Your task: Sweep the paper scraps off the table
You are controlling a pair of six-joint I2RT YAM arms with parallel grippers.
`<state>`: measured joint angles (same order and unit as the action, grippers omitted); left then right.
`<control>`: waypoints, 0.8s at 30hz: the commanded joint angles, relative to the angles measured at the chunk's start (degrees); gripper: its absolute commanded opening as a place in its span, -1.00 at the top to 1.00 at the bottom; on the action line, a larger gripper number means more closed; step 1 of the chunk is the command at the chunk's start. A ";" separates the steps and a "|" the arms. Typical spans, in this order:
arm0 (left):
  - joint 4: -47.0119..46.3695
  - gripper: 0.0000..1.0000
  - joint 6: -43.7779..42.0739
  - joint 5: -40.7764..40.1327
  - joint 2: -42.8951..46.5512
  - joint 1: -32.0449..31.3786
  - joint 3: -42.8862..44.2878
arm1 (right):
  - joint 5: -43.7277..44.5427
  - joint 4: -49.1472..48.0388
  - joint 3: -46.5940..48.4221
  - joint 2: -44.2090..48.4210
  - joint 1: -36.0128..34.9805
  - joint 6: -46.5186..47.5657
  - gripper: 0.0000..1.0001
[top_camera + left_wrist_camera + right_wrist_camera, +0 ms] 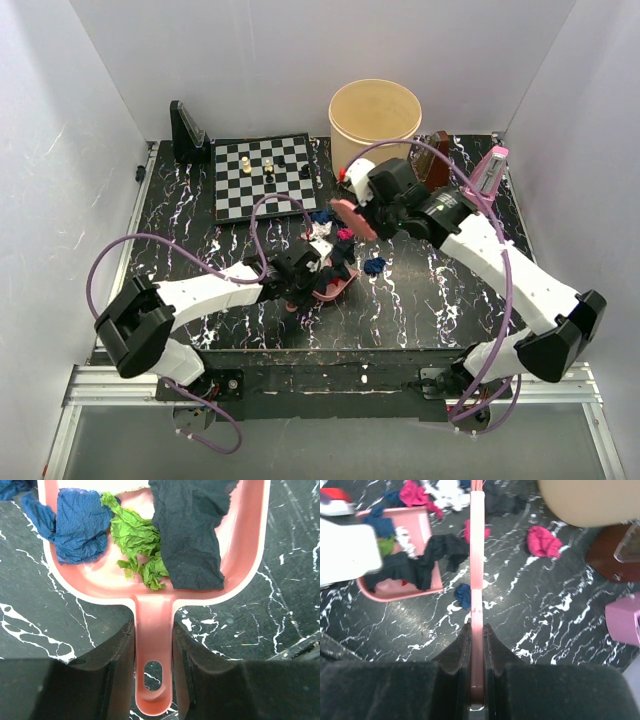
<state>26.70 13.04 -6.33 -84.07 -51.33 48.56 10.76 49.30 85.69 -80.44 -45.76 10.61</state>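
My left gripper (153, 650) is shut on the handle of the pink dustpan (240, 555), which rests on the table (450, 290) at its middle (335, 287). Blue (80, 525), green (137, 540) and black (190, 530) paper scraps lie in the pan. My right gripper (477, 635) is shut on the pink brush (477, 555) and holds it just right of the pan (385, 590). A blue scrap (464, 595), a magenta scrap (544, 541) and white (447, 492) and black (500, 502) scraps lie loose on the table.
A tan bucket (375, 115) stands at the back. A chessboard (265, 177) with small pieces lies at the back left, beside a black stand (188, 135). A brown object (435, 160) and a pink box (492, 170) stand at the back right. White walls enclose the table.
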 commanded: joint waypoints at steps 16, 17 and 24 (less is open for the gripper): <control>13.10 1.00 1.20 3.42 7.53 0.18 14.44 | 9.26 -7.64 -5.09 8.90 13.41 -16.14 0.97; 15.12 1.00 1.20 3.60 6.65 0.18 16.72 | 10.41 -7.55 -5.27 8.90 13.59 -16.50 0.97; 26.81 1.00 -0.47 4.39 -0.91 0.35 32.72 | 15.60 -6.50 -8.61 12.15 16.13 -27.99 0.97</control>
<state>45.32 13.80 -3.33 -81.87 -51.18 73.78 21.69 44.71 78.39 -72.34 -31.00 -8.43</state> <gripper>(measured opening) 0.293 0.132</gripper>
